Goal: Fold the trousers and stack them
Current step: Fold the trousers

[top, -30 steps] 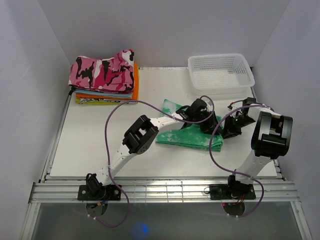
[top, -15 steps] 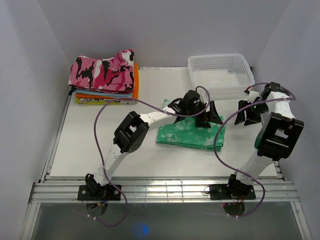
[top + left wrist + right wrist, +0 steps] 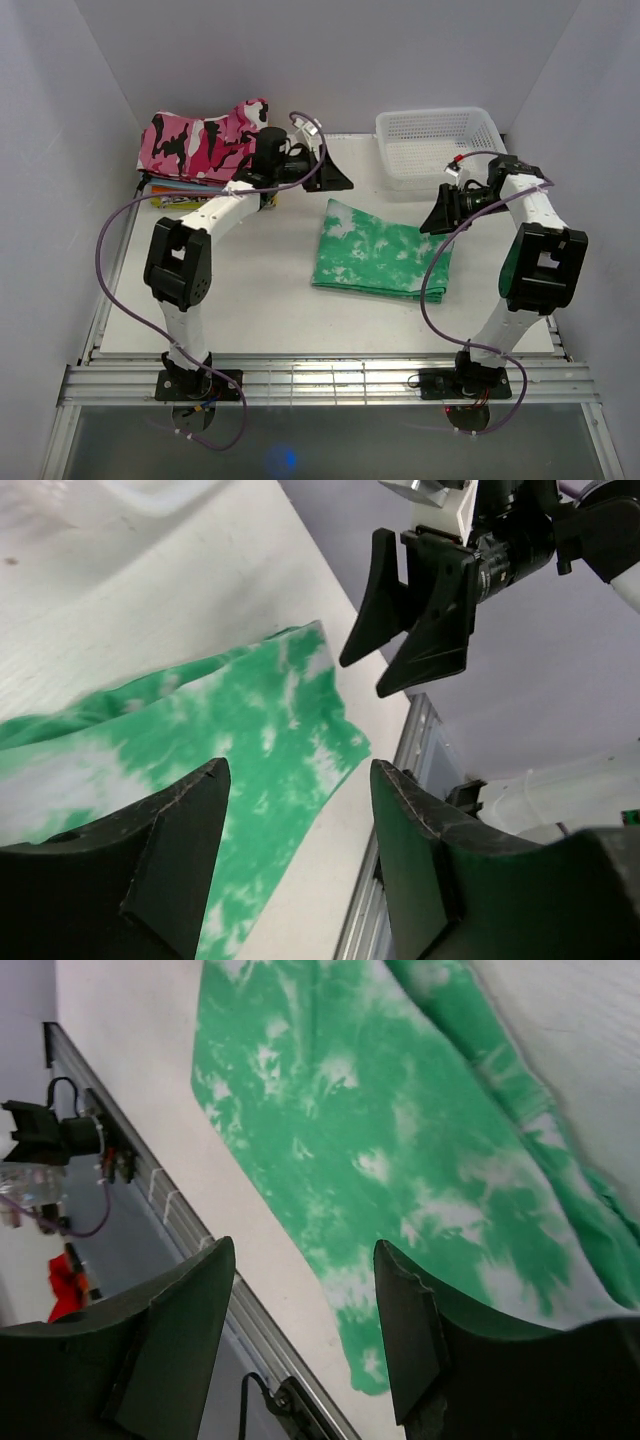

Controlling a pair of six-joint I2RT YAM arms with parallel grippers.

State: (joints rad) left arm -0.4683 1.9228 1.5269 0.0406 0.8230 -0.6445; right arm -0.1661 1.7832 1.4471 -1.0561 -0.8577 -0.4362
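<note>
1. At the desk's left rear sits a pile of folded clothes [image 3: 205,150], topped by a pink, black and white camouflage garment with orange fabric showing beneath it. I take this pile for the likely stacking place, though nothing in view confirms it.
2. The left claw [image 3: 335,176] hangs just right of that pile, above and just behind the far left corner of the task's garment. Its wrist view shows the jaws spread with only air between them, so it holds nothing.
3. The mint-green, white-blotched soft fabric trousers [image 3: 380,258] lie on the white desk [image 3: 215,307] right of centre, between the two arms. They are folded into a compact, roughly rectangular packet with layered edges showing at its right end.
4. The right claw [image 3: 436,214] hovers just beside the packet's far right corner. Its jaws stand apart and empty – the cloth lies below them, ungripped.
5. A white perforated plastic basket [image 3: 430,114] stands at the right rear, apart from the trousers.
6. Progress, as I judge it: the folding looks finished or nearly so. The stacking is left – the packet must be picked up, carried across and laid on a pile.
</note>
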